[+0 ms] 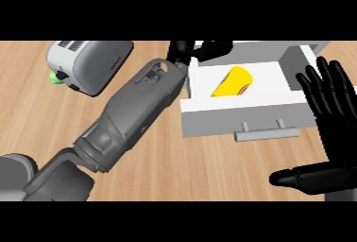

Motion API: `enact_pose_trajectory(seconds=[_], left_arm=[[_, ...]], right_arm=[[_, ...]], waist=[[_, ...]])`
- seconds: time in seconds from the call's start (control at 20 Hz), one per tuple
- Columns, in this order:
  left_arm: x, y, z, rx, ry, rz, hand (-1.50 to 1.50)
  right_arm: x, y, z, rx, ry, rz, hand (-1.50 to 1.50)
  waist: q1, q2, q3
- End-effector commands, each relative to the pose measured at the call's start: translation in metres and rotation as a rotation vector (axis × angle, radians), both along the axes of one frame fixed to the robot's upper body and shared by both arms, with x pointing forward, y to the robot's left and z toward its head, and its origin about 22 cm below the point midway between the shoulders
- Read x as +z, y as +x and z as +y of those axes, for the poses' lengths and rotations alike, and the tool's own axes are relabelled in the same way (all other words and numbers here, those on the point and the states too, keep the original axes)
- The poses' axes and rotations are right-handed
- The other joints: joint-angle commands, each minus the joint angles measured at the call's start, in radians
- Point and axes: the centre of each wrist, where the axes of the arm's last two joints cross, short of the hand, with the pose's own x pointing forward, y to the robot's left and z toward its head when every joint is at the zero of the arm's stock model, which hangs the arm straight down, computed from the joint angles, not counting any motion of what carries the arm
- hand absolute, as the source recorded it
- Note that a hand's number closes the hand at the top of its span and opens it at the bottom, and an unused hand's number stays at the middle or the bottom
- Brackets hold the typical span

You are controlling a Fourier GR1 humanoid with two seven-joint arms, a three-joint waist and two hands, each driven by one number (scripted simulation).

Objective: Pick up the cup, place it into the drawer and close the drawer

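Inside the open white drawer, lying on its side on the pale floor, is the yellow cup with a thin red-and-green stripe; it looks released, since nothing touches it. Just beyond the drawer's far left corner sits the left hand, at the end of a long grey forearm that crosses the view; its black fingers seem curled and hold nothing, though the wrist hides most of them, so this is a guess. At the view's right edge the right hand rests with its fingers straight and spread, pointing up, beside the drawer's right wall.

What remains, I judge, is closing. To do it well, the left arm should lift out over the drawer wall without brushing the cup, then a hand should press squarely on the grey bar handle so the drawer slides straight. A white-and-grey toaster stands on the wooden bench, well clear at the far left.
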Motion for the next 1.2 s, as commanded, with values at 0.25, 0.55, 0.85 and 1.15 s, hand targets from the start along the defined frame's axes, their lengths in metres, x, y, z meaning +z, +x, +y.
enact_pose_trajectory(seconds=[0.25,0.55,0.85,1.15], left_arm=[[-0.004,0.000,-0.006,0.061,0.182,-0.006,-1.50],[-0.017,-0.003,-0.001,0.031,0.080,0.005,-1.50],[-0.004,-0.013,-0.015,-0.032,-0.072,-0.041,-1.50],[-0.001,-0.009,-0.008,-0.076,-0.213,-0.039,-1.50]], right_arm=[[0.001,-0.003,0.013,0.054,0.016,-0.017,-1.50],[0.006,0.003,0.011,0.061,0.027,-0.034,-1.50],[0.011,-0.001,0.017,0.124,0.073,-0.020,-1.50],[0.018,-0.008,-0.020,0.111,0.085,-0.010,-1.50]], waist=[[-0.043,0.006,0.001],[-0.037,0.011,0.000],[-0.010,-0.002,-0.001],[0.043,-0.012,-0.001]])
